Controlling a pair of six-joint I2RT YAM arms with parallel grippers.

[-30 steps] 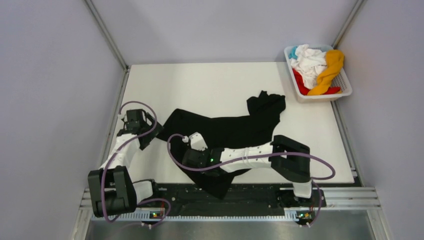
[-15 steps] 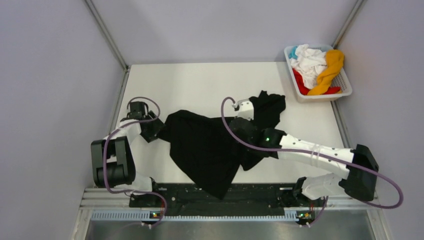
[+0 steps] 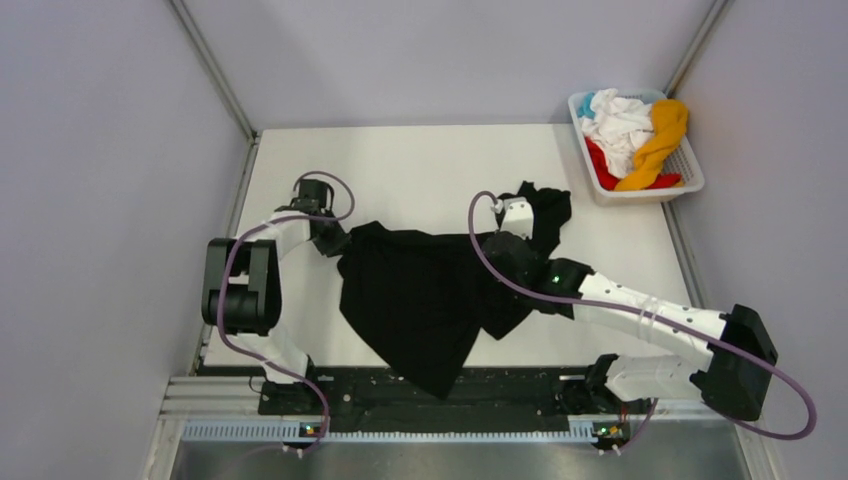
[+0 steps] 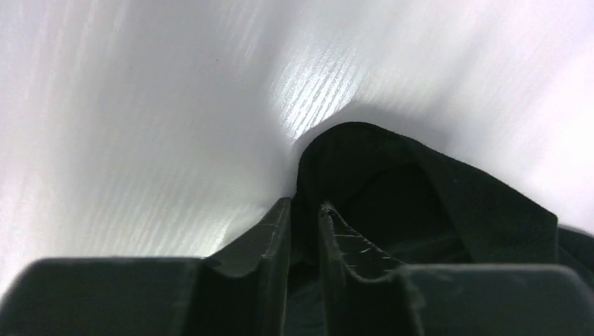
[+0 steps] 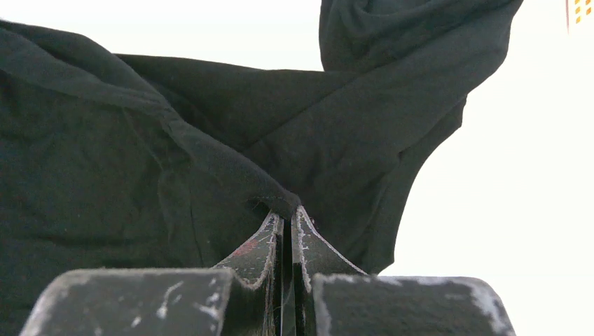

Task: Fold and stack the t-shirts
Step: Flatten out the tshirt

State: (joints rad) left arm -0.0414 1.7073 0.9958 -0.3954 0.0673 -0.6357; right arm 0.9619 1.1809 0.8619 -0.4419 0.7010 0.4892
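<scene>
On the left side of the table (image 3: 420, 165), the left tool (image 4: 302, 220) is pinching the left corner of the black t-shirt (image 3: 420, 290). In the left wrist view, its two fingers are pressing together with a fold of dark cloth between them. The black t-shirt is lying in the middle of the table, partly opened but not flat. Its wide part is pointing toward the near edge, where its tip seems to be reaching over the edge, and a crumpled part is bunching up at the far right. The right tool (image 5: 288, 217) is gripping a ridge of the same cloth near this bunch, with its fingers nearly closed and a small pleat caught between the tips. At the far right corner, the white basket (image 3: 690, 178) is holding the other t-shirts (image 3: 620, 120), white, orange-yellow, red and light blue, all in one heap. I am judging that the step in hand is the spreading of the first shirt before any fold, so the task is only beginning. The next move is probably calling for both tools to draw the cloth apart, so that the bunch opens and the shirt lies flat. A pull that is too strong could be slipping the thin pinch out of the fingers.
</scene>
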